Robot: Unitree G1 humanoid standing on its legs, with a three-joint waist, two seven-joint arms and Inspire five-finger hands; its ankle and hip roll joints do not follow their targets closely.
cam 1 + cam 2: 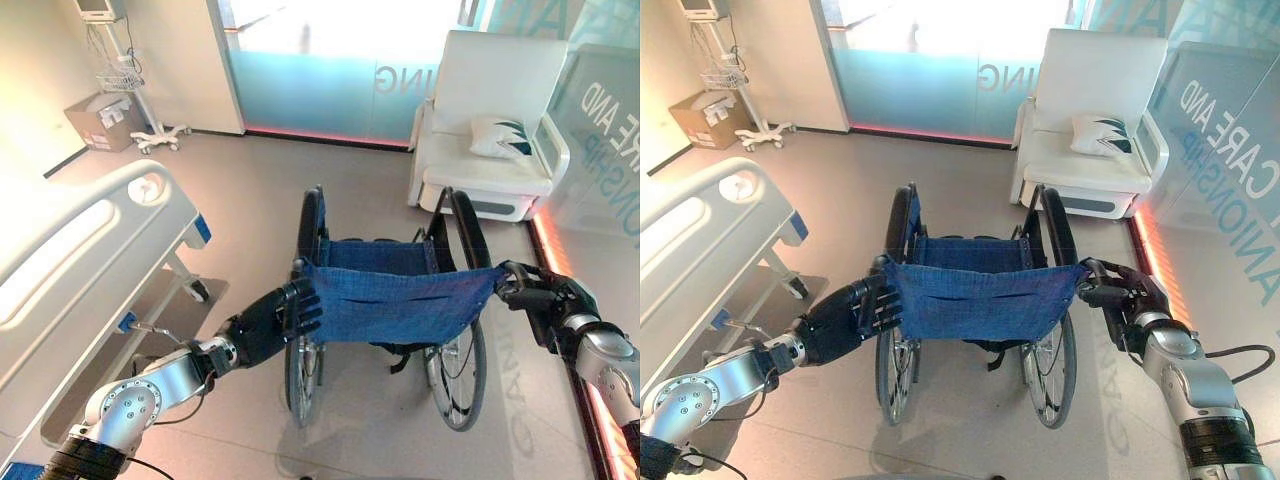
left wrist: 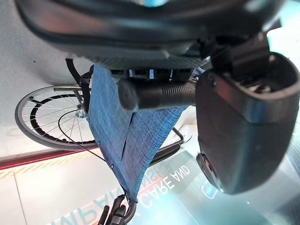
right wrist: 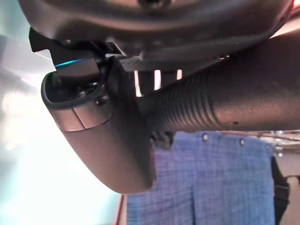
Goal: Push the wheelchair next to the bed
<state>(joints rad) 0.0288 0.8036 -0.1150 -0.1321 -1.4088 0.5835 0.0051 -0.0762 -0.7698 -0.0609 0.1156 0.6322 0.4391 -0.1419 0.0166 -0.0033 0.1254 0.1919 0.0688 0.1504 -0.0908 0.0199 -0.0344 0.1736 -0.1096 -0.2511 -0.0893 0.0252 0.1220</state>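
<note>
Right robot hand (image 1: 270,322) (image 1: 545,298) around wheelchair (image 1: 395,300) handle, left hand still closing onto the other

Wheelchair upright on the floor, beside the foot of the bed.

The wheelchair (image 1: 395,300) has a black frame, a blue denim-like fabric backrest stretched between its two push handles, a matching blue seat, and large spoked wheels with black tyres. It stands on all its wheels, its back turned to the camera and its front facing the far glass wall. The bed (image 1: 75,265) is white with a moulded plastic end panel and blue corner bumpers, raised on a metal frame with castors; it lies to the wheelchair's left, near it but not touching.
</note>
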